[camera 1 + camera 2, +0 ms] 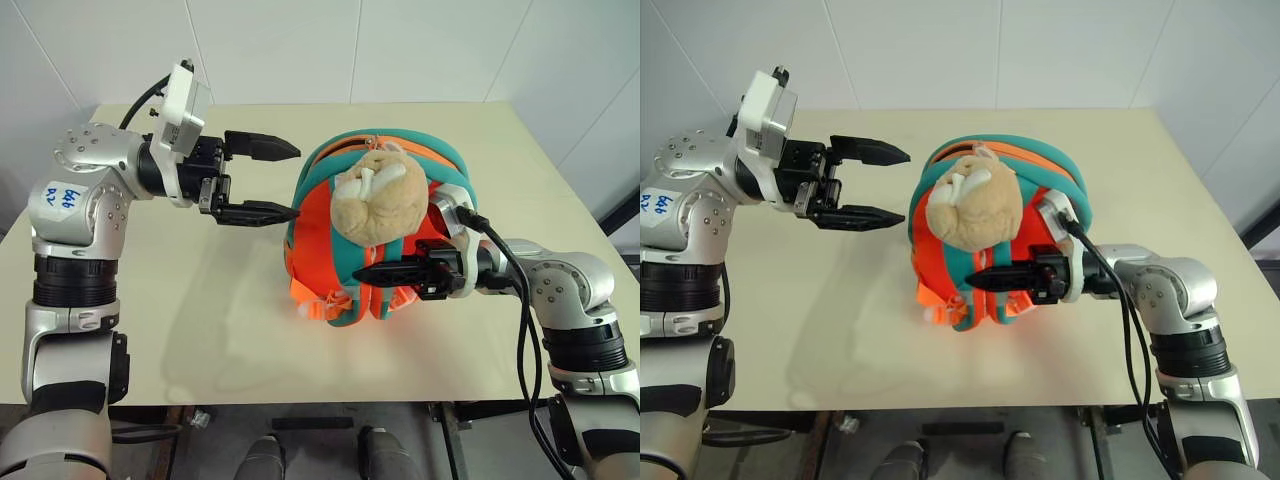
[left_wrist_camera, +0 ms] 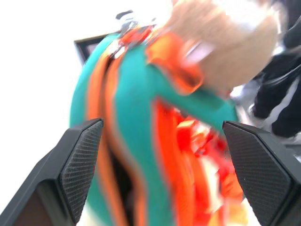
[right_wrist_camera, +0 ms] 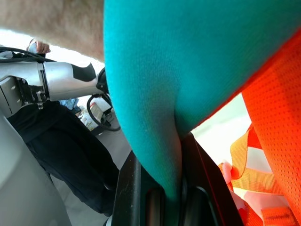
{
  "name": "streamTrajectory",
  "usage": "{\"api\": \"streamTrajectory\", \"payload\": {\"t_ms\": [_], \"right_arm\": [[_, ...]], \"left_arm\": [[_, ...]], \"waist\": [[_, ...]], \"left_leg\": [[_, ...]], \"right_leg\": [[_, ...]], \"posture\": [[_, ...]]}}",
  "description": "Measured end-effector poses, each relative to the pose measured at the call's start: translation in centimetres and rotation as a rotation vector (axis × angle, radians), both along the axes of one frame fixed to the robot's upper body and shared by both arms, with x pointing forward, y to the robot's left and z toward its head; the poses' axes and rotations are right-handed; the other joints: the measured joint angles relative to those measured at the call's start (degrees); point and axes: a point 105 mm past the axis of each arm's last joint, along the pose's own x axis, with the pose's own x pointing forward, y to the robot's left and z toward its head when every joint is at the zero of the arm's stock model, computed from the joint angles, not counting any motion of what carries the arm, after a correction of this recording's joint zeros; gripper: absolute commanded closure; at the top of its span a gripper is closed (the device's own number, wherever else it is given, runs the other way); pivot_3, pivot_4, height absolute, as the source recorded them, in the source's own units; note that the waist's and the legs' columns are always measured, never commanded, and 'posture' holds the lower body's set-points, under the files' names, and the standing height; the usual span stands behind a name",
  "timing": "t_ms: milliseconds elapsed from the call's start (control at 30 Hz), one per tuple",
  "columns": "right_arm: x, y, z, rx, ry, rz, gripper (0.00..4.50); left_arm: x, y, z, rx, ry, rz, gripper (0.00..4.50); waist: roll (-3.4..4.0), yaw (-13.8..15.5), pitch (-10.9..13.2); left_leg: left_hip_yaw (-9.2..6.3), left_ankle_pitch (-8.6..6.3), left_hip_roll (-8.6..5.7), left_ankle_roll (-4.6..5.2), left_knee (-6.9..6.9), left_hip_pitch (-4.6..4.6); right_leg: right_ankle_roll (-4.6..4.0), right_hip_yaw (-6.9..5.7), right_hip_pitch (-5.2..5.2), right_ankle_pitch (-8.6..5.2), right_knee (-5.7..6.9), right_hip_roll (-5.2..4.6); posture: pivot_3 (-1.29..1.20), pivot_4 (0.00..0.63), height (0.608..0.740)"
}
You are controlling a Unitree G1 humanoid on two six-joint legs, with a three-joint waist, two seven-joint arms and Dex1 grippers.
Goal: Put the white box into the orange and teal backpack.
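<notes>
The orange and teal backpack (image 1: 312, 235) stands on the table with its tan plush head (image 1: 380, 195) facing up. My right gripper (image 1: 365, 272) reaches in from the right and is shut on a teal strap (image 3: 141, 84) of the backpack. My left gripper (image 1: 295, 182) hovers just left of the backpack's top, open and holding nothing. The left wrist view shows its fingers (image 2: 82, 165) wide apart, with the backpack (image 2: 136, 117) beyond them. The white box is hidden from view.
The beige table (image 1: 200, 300) has bare surface to the left of and in front of the backpack. Its near edge runs just below my arms. A white wall (image 1: 400, 50) rises behind the far edge.
</notes>
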Motion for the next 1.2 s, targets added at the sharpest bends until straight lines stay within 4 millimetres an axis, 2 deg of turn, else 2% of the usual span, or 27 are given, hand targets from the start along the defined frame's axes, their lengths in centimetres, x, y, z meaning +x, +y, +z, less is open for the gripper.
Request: {"api": "streamTrajectory", "payload": {"t_ms": [167,433,567,767,900,1000,1200], "right_arm": [[0.5,0.1,-0.2,-0.002,0.003,-0.002,4.50],[0.7,0.5,-0.2,0.000,-0.006,0.008,4.50],[0.7,0.5,-0.2,0.001,-0.006,0.007,4.50],[0.7,0.5,-0.2,0.002,-0.006,0.003,4.50],[0.8,0.6,-0.2,0.005,-0.008,-0.001,4.50],[0.8,0.6,-0.2,0.008,-0.010,-0.007,4.50],[0.9,0.6,-0.3,0.009,-0.007,-0.012,4.50]], "left_arm": [[-1.7,-2.6,0.8,-0.054,-0.021,-0.076,0.15],[-2.6,-5.6,0.4,-0.064,-0.010,-0.159,0.15],[-2.8,-6.1,0.2,-0.060,-0.005,-0.173,0.15],[-2.5,-5.6,0.5,-0.034,-0.049,-0.147,0.15],[-2.2,-6.0,-0.3,0.018,-0.078,-0.133,0.15],[-1.8,-6.3,-0.4,0.020,-0.110,-0.112,0.67],[-1.3,-6.3,-0.5,0.027,-0.148,-0.089,2.33]], "waist": [[0.00,-0.1,0.0],[0.00,-0.2,0.0],[0.00,-0.2,0.0],[0.00,-0.1,0.0],[0.00,-0.1,0.0],[0.00,-0.1,0.0],[0.00,-0.1,0.0]], "left_leg": [[0.01,0.04,0.00,-0.04,0.07,0.04],[0.01,0.10,0.00,-0.09,0.16,0.08],[0.01,0.10,0.00,-0.09,0.16,0.08],[0.01,0.10,0.00,-0.09,0.17,0.08],[0.01,0.10,0.00,-0.09,0.17,0.08],[0.01,0.10,0.00,-0.09,0.17,0.08],[0.01,0.10,0.00,-0.09,0.18,0.08]], "right_leg": [[-0.01,0.01,0.00,0.00,0.00,0.01],[-0.04,0.03,0.00,0.02,0.11,0.02],[-0.05,0.03,0.00,0.02,0.10,0.02],[-0.05,0.03,0.00,0.02,0.10,0.02],[-0.05,0.04,0.00,0.02,0.10,0.02],[-0.05,0.04,0.00,0.02,0.10,0.02],[-0.05,0.04,0.00,0.02,0.11,0.02]], "posture": [[0.00,0.150,0.740],[0.00,0.150,0.740],[0.00,0.150,0.740],[0.00,0.150,0.740],[0.00,0.150,0.740],[0.00,0.150,0.740],[0.00,0.150,0.740]]}}
